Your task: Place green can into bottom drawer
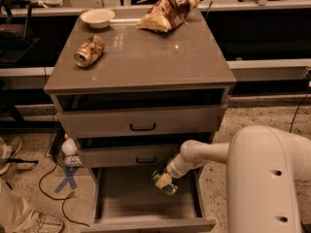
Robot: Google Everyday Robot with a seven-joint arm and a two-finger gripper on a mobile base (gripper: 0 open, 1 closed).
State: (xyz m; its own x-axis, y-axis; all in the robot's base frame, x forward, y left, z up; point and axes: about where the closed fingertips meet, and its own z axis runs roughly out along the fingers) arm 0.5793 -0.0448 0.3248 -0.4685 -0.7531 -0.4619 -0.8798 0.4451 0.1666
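- The gripper [163, 180] is low in front of the cabinet [146, 62], at the end of a white arm [214, 153] that reaches in from the right
- It is clamped on the green can [169, 187]; the can sits tilted in its grasp, with the green leafy side showing below the pale gripper tip
- The can is over the right half of the open bottom drawer [124, 198], near the drawer's right wall and just under the front of the middle drawer [109, 157]; whether it touches the tray floor cannot be told
- The bottom drawer is pulled well out, its flat grey-brown tray bare on the left and its plain front at the lower edge of the view
- The middle drawer is nearly closed, its black handle just left of the arm's wrist
- The top drawer [92, 123] stands slightly out, with a dark gap above it and a black handle at its middle
- On the cabinet top an orange-brown crushed can [90, 51] lies on its side toward the left, a white bowl [97, 17] stands behind it at the back left, and a crumpled snack bag [167, 12] lies at the back right
- On the speckled floor to the left of the cabinet are a blue tape cross [68, 178], a dark cable [46, 188] curling past it, and a shoe [44, 222] at the lower left corner
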